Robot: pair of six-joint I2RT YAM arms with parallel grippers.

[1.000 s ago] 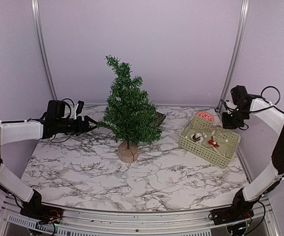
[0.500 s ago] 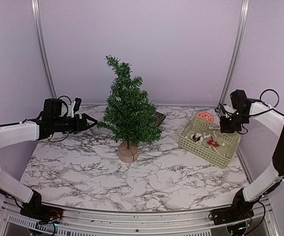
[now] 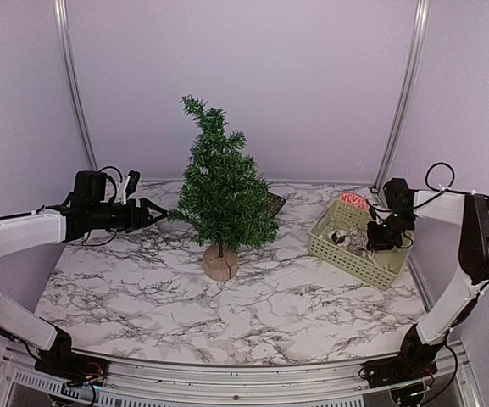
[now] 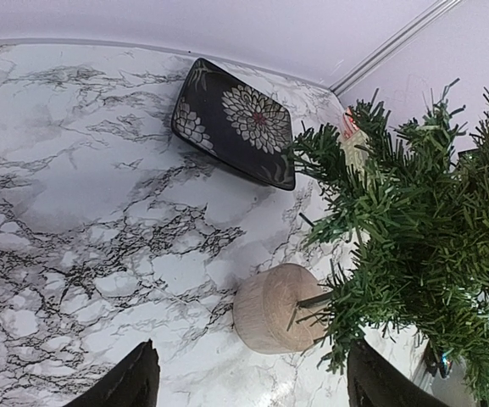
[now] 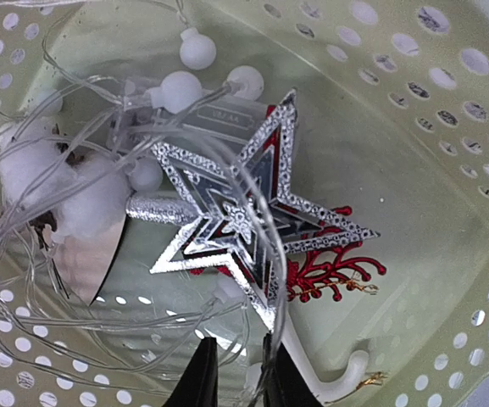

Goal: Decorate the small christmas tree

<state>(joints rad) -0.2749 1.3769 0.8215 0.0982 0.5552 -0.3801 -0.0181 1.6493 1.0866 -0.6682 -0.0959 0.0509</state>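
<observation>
just ahead of the left tool [image 3: 154, 209], the tree [image 3: 223, 191] stands upright on the surface [image 3: 269, 314], its wood base [image 4: 269, 309] showing beyond the fingers [image 4: 138, 381]. this tool is spread wide and holds nothing. a flowered dish [image 4: 236, 123] lies farther ahead. the right tool [image 5: 237, 377] is down inside the basket [image 3: 333, 246], its tips nearly together, just short of a silver star [image 5: 257, 212] tangled in clear light wire [image 5: 24, 280]. i cannot tell whether it grips anything.
</observation>
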